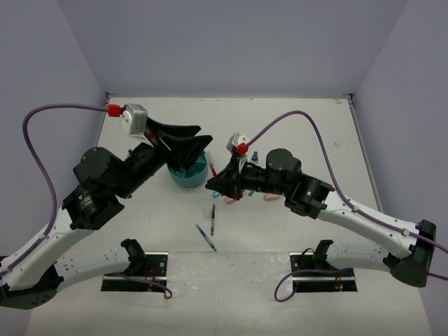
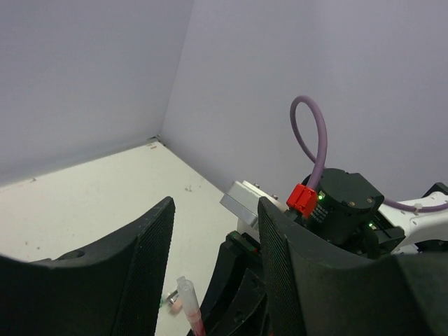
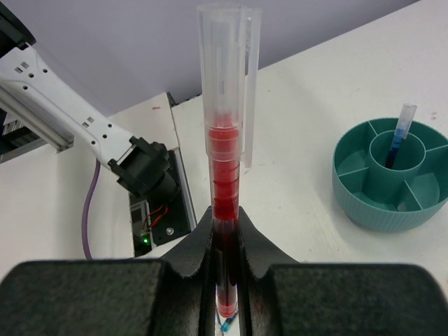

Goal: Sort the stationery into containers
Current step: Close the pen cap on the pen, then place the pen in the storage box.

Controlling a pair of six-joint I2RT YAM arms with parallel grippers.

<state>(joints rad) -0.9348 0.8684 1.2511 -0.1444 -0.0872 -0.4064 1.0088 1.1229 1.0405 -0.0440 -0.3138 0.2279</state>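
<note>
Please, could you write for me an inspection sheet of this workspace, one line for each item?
Surface: white table, a few faint marks.
Job's things: round teal plastic organizer with a capped blue pen standing in its central cup. Lying loose on the table are a dark thin pen, a loose blue pen, a stubby pink marker and a small blue-capped bottle.
Clutter: nothing seen.
Grippers: left gripper near the organizer, jaws open and empty. Right gripper has its jaws shut on a red pen with clear cap.
Cables: left purple cable and right purple cable arc clear of the items.
Surroundings: plain lilac walls on three sides.
</note>
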